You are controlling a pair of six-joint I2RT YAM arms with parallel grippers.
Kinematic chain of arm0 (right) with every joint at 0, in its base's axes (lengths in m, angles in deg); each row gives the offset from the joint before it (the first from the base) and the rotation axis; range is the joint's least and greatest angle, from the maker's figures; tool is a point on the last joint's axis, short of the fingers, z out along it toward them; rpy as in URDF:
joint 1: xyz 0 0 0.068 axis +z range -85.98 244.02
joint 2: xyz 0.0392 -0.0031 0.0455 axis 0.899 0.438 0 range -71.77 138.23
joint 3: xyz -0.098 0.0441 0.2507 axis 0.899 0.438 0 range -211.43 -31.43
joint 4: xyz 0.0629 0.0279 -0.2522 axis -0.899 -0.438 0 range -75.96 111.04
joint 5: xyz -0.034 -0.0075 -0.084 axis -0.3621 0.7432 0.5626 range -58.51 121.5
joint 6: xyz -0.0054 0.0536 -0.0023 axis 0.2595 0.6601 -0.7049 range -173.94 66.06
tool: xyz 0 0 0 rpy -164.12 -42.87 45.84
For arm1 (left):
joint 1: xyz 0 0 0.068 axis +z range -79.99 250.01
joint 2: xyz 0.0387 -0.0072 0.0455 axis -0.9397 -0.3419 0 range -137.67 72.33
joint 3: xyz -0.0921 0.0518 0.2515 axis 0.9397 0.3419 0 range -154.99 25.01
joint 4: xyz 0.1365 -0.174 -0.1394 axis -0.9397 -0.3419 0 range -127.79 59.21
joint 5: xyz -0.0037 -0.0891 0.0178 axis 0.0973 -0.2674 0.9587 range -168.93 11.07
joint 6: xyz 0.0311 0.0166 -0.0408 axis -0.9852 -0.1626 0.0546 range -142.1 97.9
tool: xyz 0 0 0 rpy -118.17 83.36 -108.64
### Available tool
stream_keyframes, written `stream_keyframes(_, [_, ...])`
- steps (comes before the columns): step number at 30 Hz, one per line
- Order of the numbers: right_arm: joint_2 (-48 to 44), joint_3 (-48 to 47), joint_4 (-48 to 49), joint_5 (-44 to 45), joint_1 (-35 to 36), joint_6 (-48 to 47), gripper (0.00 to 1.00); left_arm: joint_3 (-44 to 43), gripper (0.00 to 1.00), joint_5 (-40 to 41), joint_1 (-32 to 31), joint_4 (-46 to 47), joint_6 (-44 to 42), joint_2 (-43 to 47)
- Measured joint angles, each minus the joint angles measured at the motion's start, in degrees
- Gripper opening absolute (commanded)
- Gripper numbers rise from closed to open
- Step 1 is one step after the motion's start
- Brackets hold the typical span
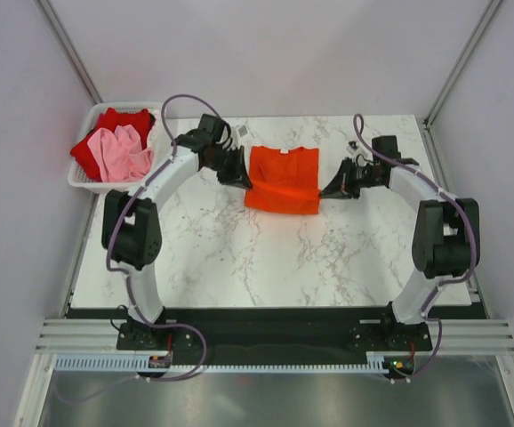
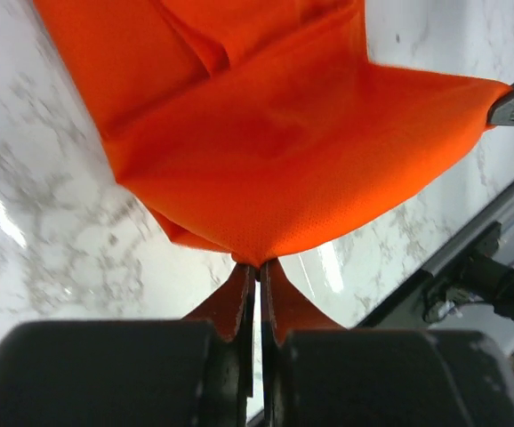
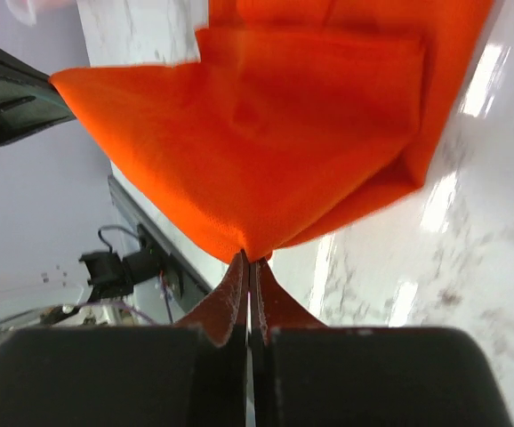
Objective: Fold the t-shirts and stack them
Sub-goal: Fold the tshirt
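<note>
Currently the bright orange-red short-sleeved cloth t-shirt (image 1: pixel 283 180) lies toward twelve o'clock on the marble bench (image 1: pixel 266 258). The left end effector (image 1: pixel 239 173) is clamped on its nine o'clock edge, the right end effector (image 1: pixel 335 185) on its three o'clock edge. Each holds only a thin pinch of fabric, so uneven pulling could probably slip one corner free and skew the fold.

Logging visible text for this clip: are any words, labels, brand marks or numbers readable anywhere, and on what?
None is readable in any view.
The orange-red t-shirt, pinched by the left gripper and the right gripper, is plain cloth with no print showing.
The white basket, deeper red t-shirt and pale pink t-shirt show no lettering.
</note>
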Motion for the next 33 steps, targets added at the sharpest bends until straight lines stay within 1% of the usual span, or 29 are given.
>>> stream_keyframes(4, [8.7,-12.2,2.1,1.4,-0.5,0.0,0.00,-12.4,0.02,2.4,1.3,0.5,-1.2,-8.0])
stream_keyframes(7, [15.1,-22.1,3.5,2.4,-0.5,-0.3,0.00,-23.9,0.02,3.6,2.5,0.9,-2.0,-15.0])
stream_keyframes(8, [17.3,-25.3,4.5,2.8,-0.5,-0.2,0.03,-27.0,0.06,3.9,2.7,1.4,-2.4,-16.9])
stream_keyframes(9, [19.2,-28.1,5.3,3.1,-0.5,-0.2,0.16,-30.9,0.16,4.3,2.9,1.8,-2.8,-19.5])
stream_keyframes(10, [21.5,-31.2,6.4,3.6,-0.5,-0.2,0.22,-34.2,0.33,4.7,3.1,2.8,-3.3,-21.9])
stream_keyframes(11, [23.3,-33.4,7.3,4.1,-0.5,-0.1,0.34,-37.3,0.39,5.0,3.3,3.7,-4.1,-24.2])
stream_keyframes(12, [25.6,-36.5,8.2,4.8,-0.4,0.0,0.55,-40.4,0.46,5.3,3.4,4.4,-4.3,-26.5])
stream_keyframes(13, [27.9,-39.3,9.5,5.7,-0.2,0.0,0.60,-43.1,0.63,5.8,3.4,6.3,-4.7,-28.9])
stream_keyframes(15, [31.9,-44.4,10.9,7.8,0.1,-1.6,0.69,-46.5,0.70,8.3,3.4,9.3,-5.5,-32.5])
stream_keyframes(17, [34.1,-47.2,11.6,9.9,0.6,-3.1,0.70,-47.0,0.72,10.7,3.2,11.2,-6.1,-34.1])
stream_keyframes(20, [34.0,-47.1,11.2,11.6,1.6,-5.3,0.70,-45.7,0.72,13.1,3.0,11.9,-6.5,-33.9])
stream_keyframes(22, [32.1,-44.2,11.1,12.1,2.1,-6.8,0.71,-43.3,0.69,13.8,2.9,12.6,-6.5,-32.5])
stream_keyframes(23, [30.6,-42.0,10.2,12.2,2.3,-7.7,0.71,-40.9,0.66,13.6,2.9,12.7,-6.5,-31.1])
stream_keyframes(24, [29.2,-39.9,9.6,12.2,2.4,-8.6,0.70,-39.5,0.55,13.1,2.9,12.3,-6.5,-30.1])
stream_keyframes(25, [27.8,-37.7,8.9,12.3,2.4,-9.5,0.70,-37.3,0.48,11.6,2.9,12.3,-6.4,-28.8])
stream_keyframes(27, [25.8,-34.2,7.5,12.6,2.2,-10.9,0.70,-32.7,0.36,5.9,3.3,12.2,-6.7,-25.9])
stream_keyframes(30, [24.6,-30.0,6.6,13.1,1.7,-12.2,0.70,-27.7,0.35,-3.7,3.9,11.5,-6.8,-23.1])
stream_keyframes(33, [24.6,-27.4,4.9,13.5,1.4,-12.9,0.70,-24.2,0.34,-10.0,4.2,11.5,-6.5,-22.3])
